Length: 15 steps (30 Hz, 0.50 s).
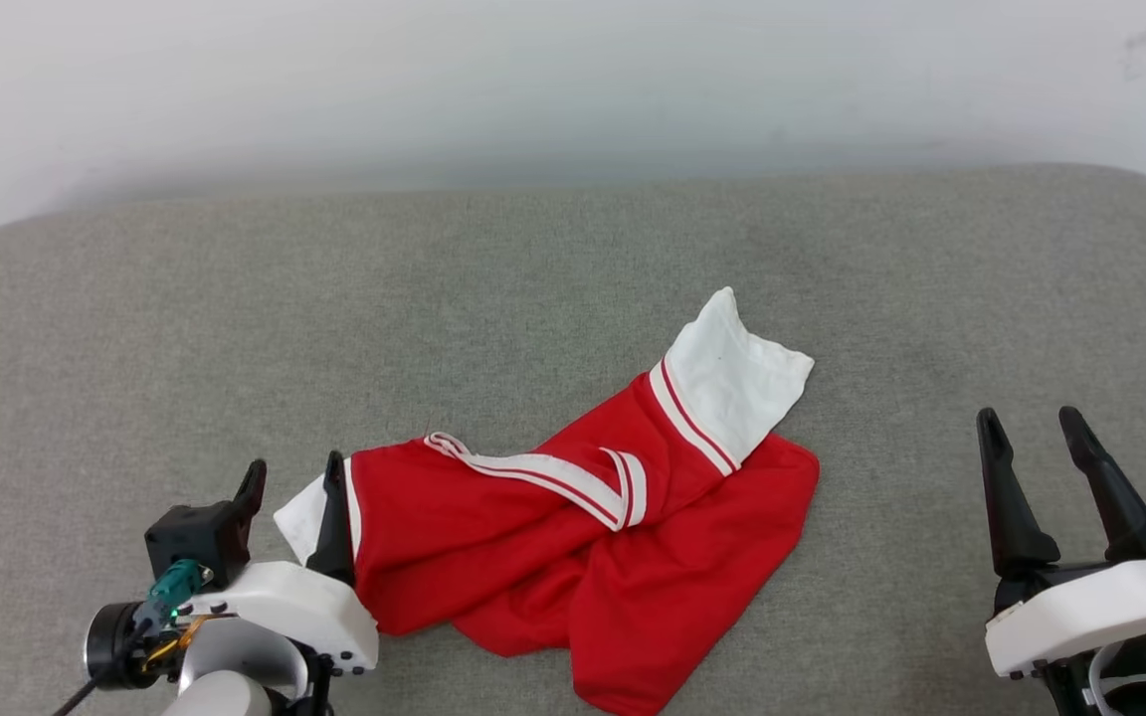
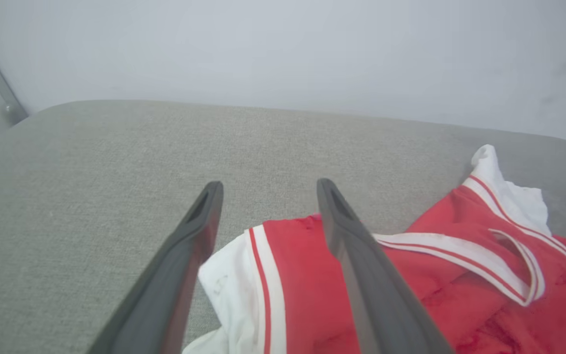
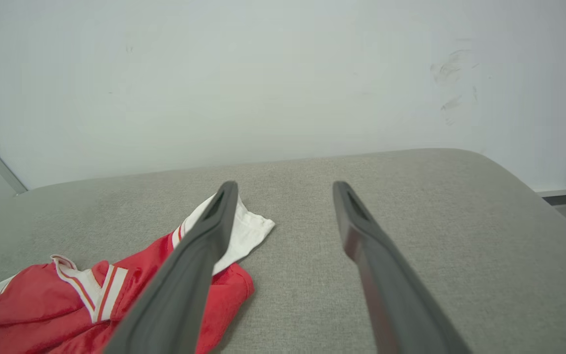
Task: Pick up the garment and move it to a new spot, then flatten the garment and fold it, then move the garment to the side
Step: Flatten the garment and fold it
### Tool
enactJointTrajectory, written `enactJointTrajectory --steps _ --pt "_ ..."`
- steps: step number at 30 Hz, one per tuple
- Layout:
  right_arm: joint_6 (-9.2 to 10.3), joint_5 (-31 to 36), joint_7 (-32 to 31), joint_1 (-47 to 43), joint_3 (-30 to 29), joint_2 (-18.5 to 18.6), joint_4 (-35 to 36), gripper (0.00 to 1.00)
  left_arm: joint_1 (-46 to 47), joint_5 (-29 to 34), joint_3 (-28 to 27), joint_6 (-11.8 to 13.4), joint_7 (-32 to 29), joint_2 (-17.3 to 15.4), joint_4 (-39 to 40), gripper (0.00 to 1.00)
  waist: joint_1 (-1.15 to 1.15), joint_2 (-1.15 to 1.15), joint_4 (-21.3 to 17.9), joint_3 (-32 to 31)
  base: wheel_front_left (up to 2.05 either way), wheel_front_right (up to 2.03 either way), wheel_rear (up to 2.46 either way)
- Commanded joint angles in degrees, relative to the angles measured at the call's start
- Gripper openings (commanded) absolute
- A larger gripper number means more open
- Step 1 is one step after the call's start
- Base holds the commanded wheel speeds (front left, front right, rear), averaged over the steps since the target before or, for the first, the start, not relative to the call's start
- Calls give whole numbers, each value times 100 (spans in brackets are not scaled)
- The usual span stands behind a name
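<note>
Grey cushion [image 1: 533, 259]; garment [image 1: 583, 537] — sleeve [image 1: 296, 519] inside left gripper [image 1: 294, 477] (wide, empty); right gripper [image 1: 1029, 423] wide, apart.

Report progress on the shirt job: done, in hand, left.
Done: nothing provable; the garment lies crumpled on the grey cushion. In hand: nothing held; the left end effector stands open at its white sleeve, the right end effector open and apart. Left: flatten, fold, move aside.
</note>
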<state>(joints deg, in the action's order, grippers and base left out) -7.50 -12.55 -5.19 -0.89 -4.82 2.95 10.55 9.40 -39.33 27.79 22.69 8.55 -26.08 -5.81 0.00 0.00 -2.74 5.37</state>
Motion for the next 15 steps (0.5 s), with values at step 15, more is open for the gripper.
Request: enactJointTrajectory --steps 15 --pt "2 -52 -579 115 -357 29 -620 100 -448 501 145 430 398 17 1127 100 0 0 -28 -315 0 0 0"
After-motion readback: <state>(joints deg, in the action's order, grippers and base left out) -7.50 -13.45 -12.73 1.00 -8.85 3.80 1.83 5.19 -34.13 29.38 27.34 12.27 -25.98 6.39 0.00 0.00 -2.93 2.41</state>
